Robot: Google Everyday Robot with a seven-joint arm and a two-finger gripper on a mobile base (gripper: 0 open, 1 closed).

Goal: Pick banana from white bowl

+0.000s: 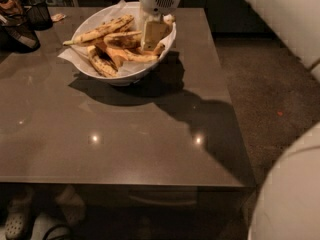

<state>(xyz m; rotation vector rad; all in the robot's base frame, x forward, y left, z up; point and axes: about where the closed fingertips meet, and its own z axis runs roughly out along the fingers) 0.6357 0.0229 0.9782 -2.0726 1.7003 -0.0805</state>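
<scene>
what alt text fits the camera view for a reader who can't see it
The robot's gripper hangs in the right side of a paper-lined white bowl of bananas at the far end of a glossy brown table. A black mesh cup stands at the far left.

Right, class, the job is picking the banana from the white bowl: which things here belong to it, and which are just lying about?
Job: banana, white bowl, gripper low over the bowl.
Lying about: long spotted bananas, black mesh cup, table.
</scene>
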